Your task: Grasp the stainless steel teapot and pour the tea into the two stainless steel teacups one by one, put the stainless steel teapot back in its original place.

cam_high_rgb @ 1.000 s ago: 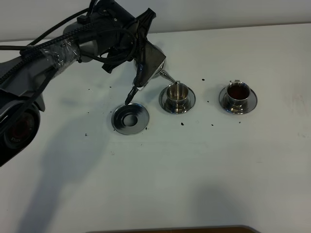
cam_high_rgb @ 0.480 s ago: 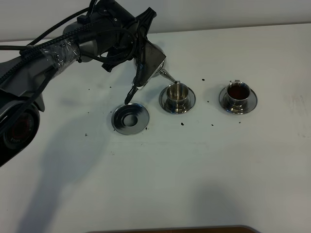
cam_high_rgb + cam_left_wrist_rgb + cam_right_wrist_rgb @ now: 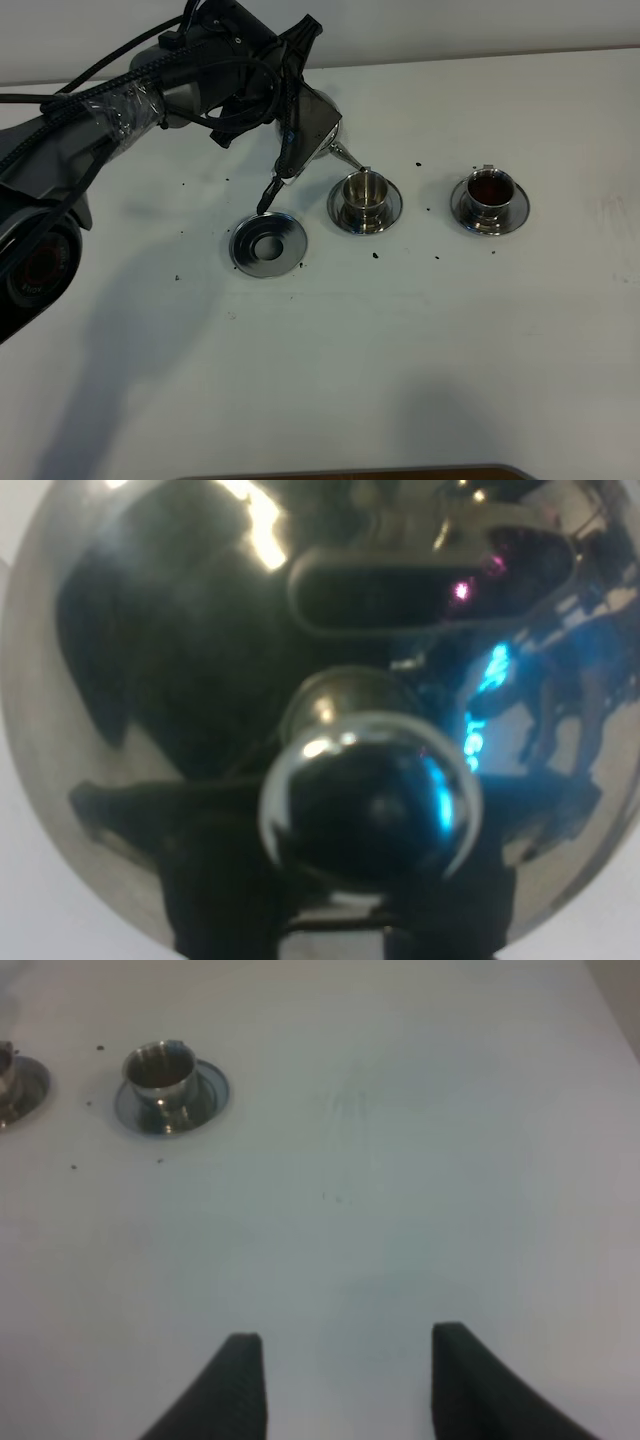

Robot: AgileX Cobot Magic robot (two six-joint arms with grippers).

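Nearest, right gripper (image 3: 340, 1380) idle, jaws apart. Empty saucer (image 3: 266, 243) awaits. Farther back, left gripper (image 3: 290, 95) clamped on tilted teapot (image 3: 318, 125), spout over near teacup (image 3: 364, 192); rigid, slick steel, likely heavy, handle safest hold.

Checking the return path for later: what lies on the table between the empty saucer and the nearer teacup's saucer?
In the exterior high view, only bare white table separates the empty saucer from the nearer teacup.

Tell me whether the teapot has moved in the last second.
No. The teapot keeps its spout tip at the same spot over the near cup, and sits the same way relative to the empty saucer.
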